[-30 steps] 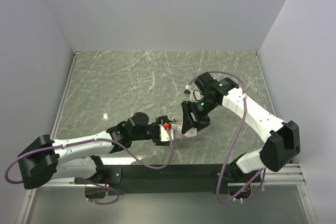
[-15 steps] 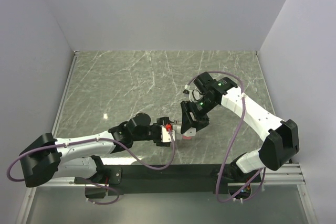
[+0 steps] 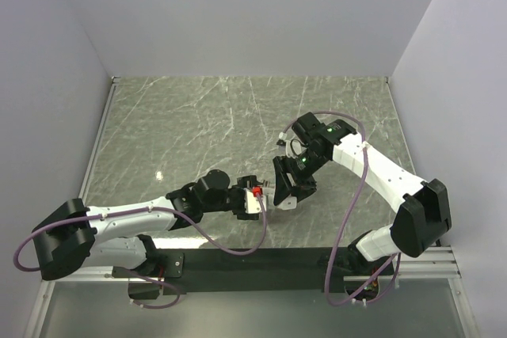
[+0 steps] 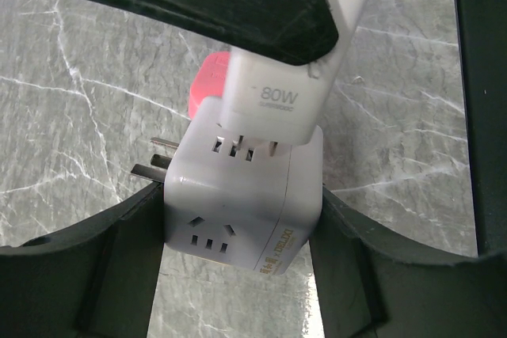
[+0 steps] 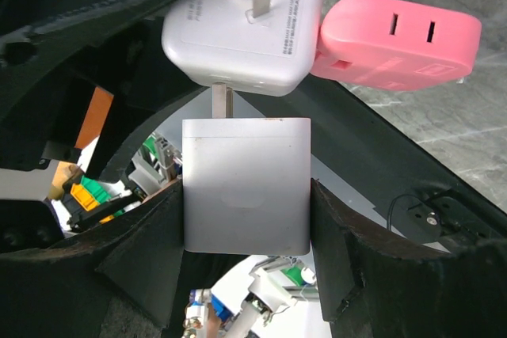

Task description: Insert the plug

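Seating the plug is the step in hand. The right jaws pinch the white 80W charger (image 5: 245, 187) by its flat sides, and its prongs (image 5: 223, 99) sit just outside the slots of the white cube socket adapter (image 4: 242, 195). The left jaws clamp the adapter from both sides over the marble bench (image 3: 198, 116). Bare prong shows between the two bodies, so the plug is not yet in. The next move likely calls for lining the prongs up with the slots, then a straight push, with the left arm bracing the cube against tilt.

Smooth matt plastic cube socket (image 4: 238, 203) and charger (image 4: 273, 104), metal prongs (image 4: 154, 156), pink plastic part (image 5: 396, 37), perhaps polished marble-look tabletop (image 3: 198, 124).
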`<state>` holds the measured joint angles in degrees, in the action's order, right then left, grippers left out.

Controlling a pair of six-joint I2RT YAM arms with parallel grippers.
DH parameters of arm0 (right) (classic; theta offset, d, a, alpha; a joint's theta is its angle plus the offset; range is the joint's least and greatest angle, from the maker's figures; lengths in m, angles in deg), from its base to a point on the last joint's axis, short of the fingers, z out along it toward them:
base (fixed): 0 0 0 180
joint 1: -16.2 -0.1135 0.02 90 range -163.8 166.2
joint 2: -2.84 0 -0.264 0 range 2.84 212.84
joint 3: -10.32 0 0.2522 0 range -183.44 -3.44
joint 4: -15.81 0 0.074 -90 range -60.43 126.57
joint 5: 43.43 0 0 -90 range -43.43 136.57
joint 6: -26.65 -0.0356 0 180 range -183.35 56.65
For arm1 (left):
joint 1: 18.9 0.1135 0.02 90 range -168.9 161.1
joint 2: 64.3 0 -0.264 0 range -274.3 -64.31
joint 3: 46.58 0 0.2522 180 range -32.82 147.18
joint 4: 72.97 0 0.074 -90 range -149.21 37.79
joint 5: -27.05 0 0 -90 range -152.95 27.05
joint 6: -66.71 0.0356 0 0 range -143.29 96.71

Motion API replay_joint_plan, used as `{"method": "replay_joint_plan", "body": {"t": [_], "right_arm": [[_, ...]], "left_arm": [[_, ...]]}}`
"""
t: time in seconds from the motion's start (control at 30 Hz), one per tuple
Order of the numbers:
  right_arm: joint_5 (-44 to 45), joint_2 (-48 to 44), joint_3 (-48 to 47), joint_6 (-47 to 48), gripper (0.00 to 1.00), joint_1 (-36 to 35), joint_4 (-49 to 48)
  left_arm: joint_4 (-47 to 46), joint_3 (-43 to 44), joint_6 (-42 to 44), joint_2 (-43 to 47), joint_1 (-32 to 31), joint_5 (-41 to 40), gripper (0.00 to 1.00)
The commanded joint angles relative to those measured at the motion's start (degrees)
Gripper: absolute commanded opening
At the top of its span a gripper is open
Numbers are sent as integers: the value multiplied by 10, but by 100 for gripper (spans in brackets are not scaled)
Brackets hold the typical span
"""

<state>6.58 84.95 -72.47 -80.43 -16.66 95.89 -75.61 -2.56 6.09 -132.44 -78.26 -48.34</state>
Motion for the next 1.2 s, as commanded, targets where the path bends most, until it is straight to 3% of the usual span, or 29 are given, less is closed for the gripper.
{"method": "replay_joint_plan", "body": {"t": [0.0,1.17], "right_arm": [[-9,-16,4,-4,0,-4,-5],[3,-1,-36,-1,0,-4,3]], "left_arm": [[-47,33,13,8,-3,-5,1],[-47,19,7,35,-3,13,1]]}}
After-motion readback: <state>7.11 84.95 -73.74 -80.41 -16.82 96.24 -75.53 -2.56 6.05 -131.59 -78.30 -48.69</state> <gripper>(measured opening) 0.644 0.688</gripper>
